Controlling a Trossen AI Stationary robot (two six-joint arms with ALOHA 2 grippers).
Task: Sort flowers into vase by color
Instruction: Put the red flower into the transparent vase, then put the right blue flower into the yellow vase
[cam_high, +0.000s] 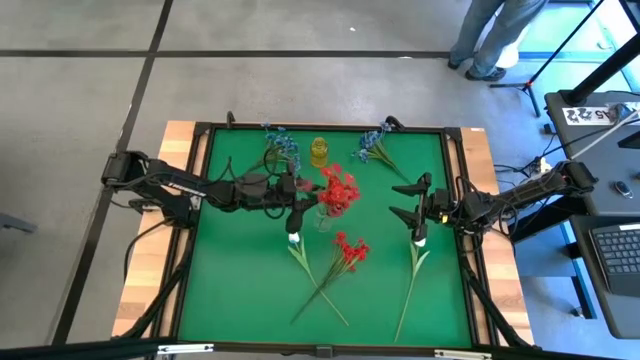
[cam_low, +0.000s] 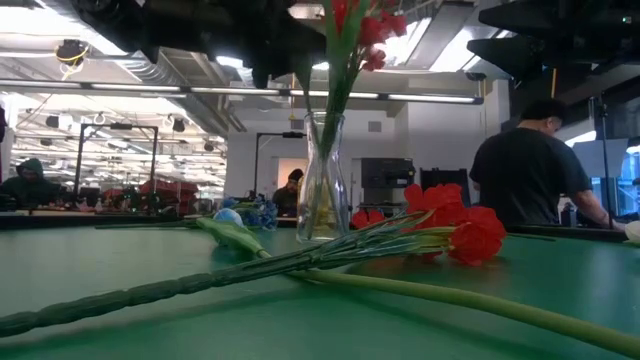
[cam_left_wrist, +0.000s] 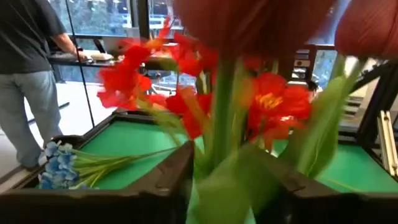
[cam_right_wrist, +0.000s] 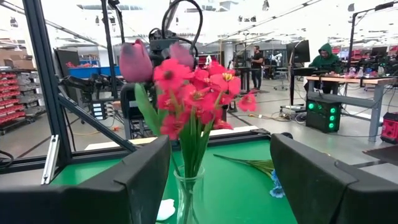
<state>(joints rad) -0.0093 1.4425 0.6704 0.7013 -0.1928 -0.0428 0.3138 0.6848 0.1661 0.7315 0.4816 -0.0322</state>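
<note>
A clear glass vase (cam_high: 323, 218) (cam_low: 323, 180) stands mid-table on the green mat and holds red flowers (cam_high: 340, 190) (cam_right_wrist: 193, 93) and pink buds (cam_right_wrist: 135, 61) by their stems. My left gripper (cam_high: 304, 202) (cam_left_wrist: 224, 186) reaches in level from the table's left, above the vase. It is open, with the green stems (cam_left_wrist: 221, 124) standing between its fingers. My right gripper (cam_high: 412, 200) (cam_right_wrist: 217, 180) waits open to the right of the vase, pointing at it, with nothing between its fingers. My left gripper has its two fingers (cam_left_wrist: 171, 180) on either side of the bunch's stems and leaves (cam_left_wrist: 227, 168), level and across them, just under the blooms. I cannot tell whether the fingers touch them. The stems stand upright in the vase.
A small yellow vase (cam_high: 319, 152) stands at the far edge between two blue sprigs (cam_high: 283, 148) (cam_high: 372, 145). Lying on the mat toward the near edge are a white flower (cam_high: 295, 240), a red flower (cam_high: 350, 250) and another white flower (cam_high: 420, 243). A person (cam_high: 490, 40) stands beyond the table.
</note>
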